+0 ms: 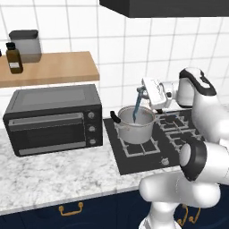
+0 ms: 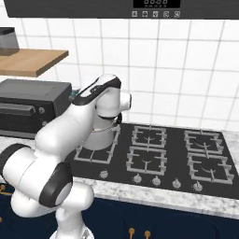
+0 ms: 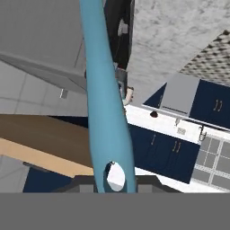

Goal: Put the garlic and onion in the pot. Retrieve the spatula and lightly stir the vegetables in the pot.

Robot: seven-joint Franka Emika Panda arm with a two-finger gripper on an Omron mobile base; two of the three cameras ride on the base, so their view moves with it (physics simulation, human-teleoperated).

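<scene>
The steel pot [image 1: 134,127] stands on the left burner of the cooktop [image 1: 134,159], one black loop handle facing the oven. My gripper [image 1: 142,92] hovers just above the pot's right rim, shut on the teal spatula [image 1: 137,107], which slants down into the pot's mouth. In the hand view the spatula's [image 3: 105,99] teal handle runs up from between my fingertips, its hanging hole at the bottom, with my gripper [image 3: 114,183] closed on it. From the right base view my arm covers most of the pot [image 2: 99,139]. The onion and garlic are hidden.
A black toaster oven [image 1: 53,118] sits on the marble counter [image 1: 53,174] left of the cooktop. Above it a wooden shelf [image 1: 53,67] carries a brown bottle [image 1: 14,58] and a grey canister [image 1: 26,44]. A range hood [image 1: 165,6] hangs overhead. Other burners [image 2: 177,154] lie right.
</scene>
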